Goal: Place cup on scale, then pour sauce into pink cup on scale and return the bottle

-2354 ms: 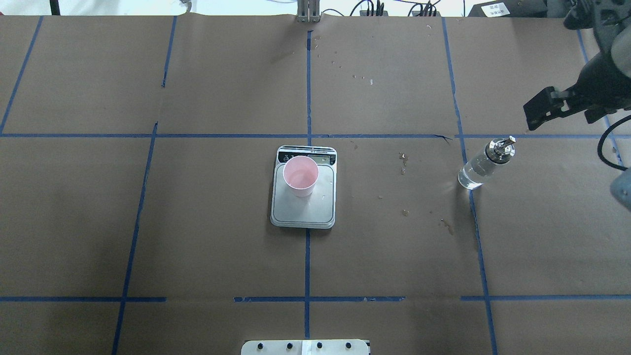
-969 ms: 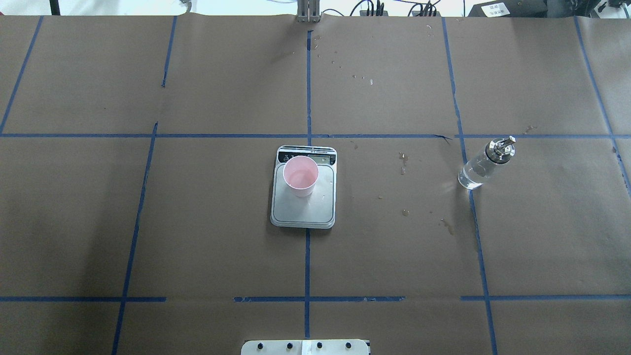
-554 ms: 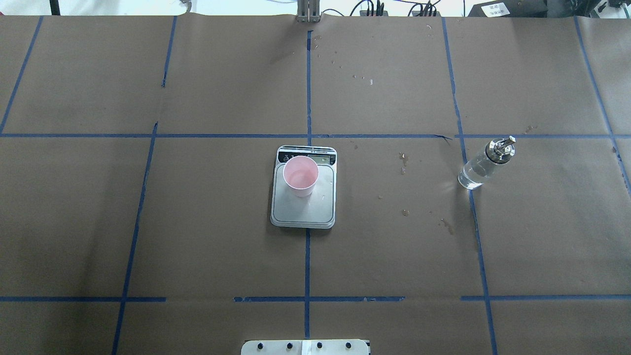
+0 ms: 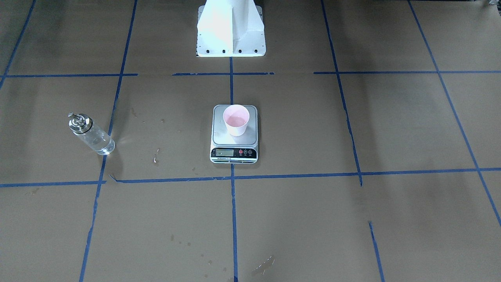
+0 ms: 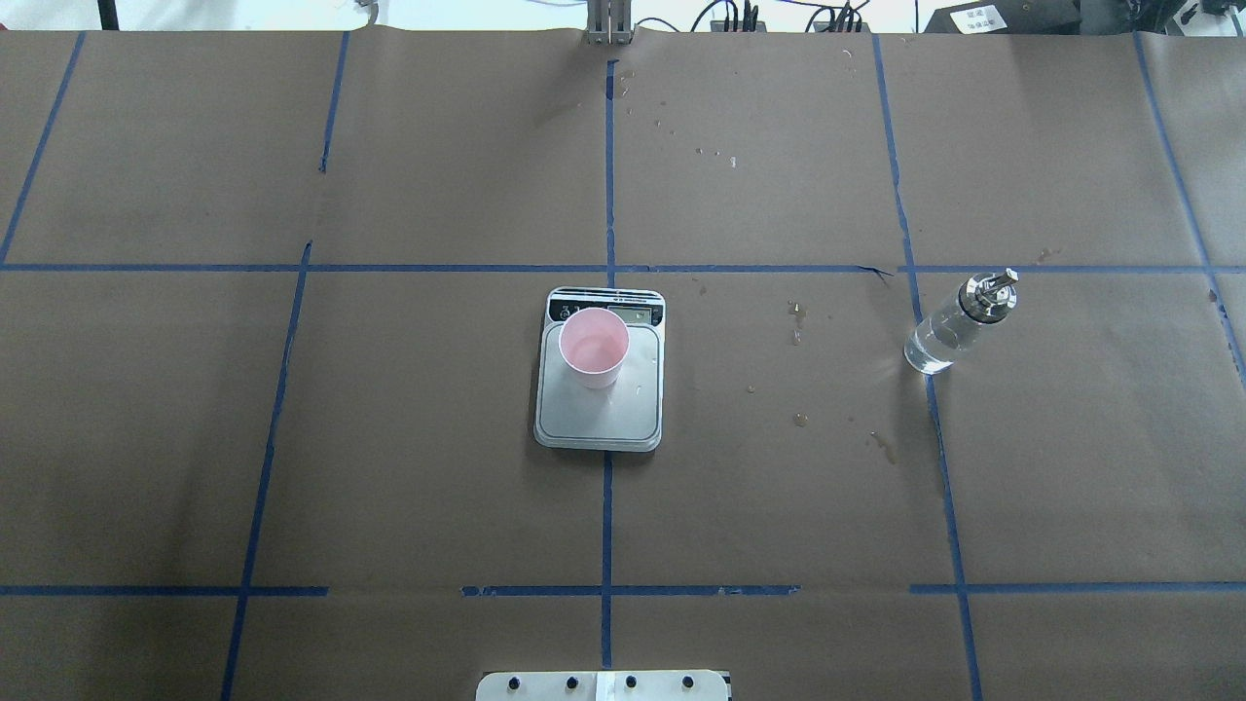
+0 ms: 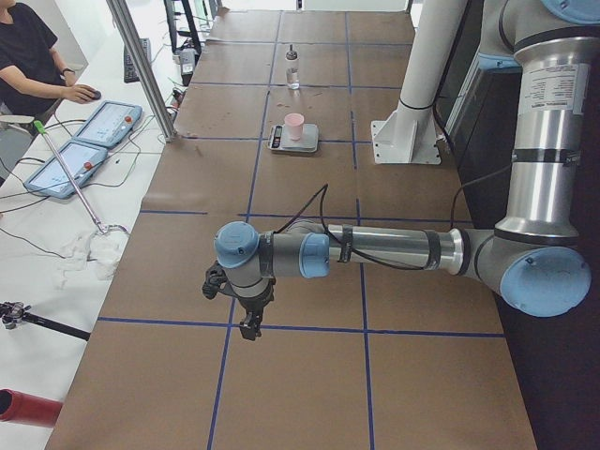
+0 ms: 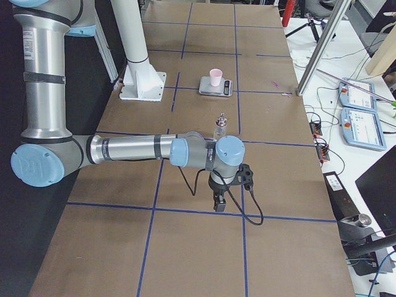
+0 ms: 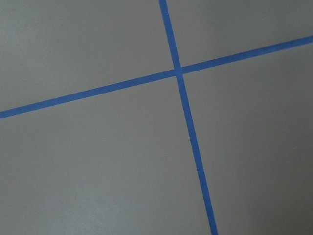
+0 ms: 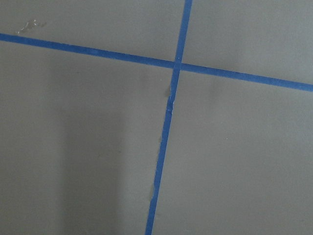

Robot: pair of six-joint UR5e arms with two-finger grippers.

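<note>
- The right arm, which reached in over the table's 2 o'clock corner in the overhead view, is gone from that view. The task's things have not shifted.
- The bottle (image 5: 959,326) stands upright and free, well apart at 3 o'clock of the scale (image 5: 599,414).
- It is likely rigid, slick, breakable glass, so grip mid-body, below the metal collar.
- The cup (image 5: 594,346) sits on the platform's 12 o'clock end. It looks light and easily knocked.
- The left gripper (image 6: 248,328) and the right gripper (image 7: 218,203) hang over bare table. I cannot tell whether their fingers are apart or together.

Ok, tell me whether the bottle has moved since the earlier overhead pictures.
No. The bottle stands where it did, base on the blue tape line right of the scale.
</note>
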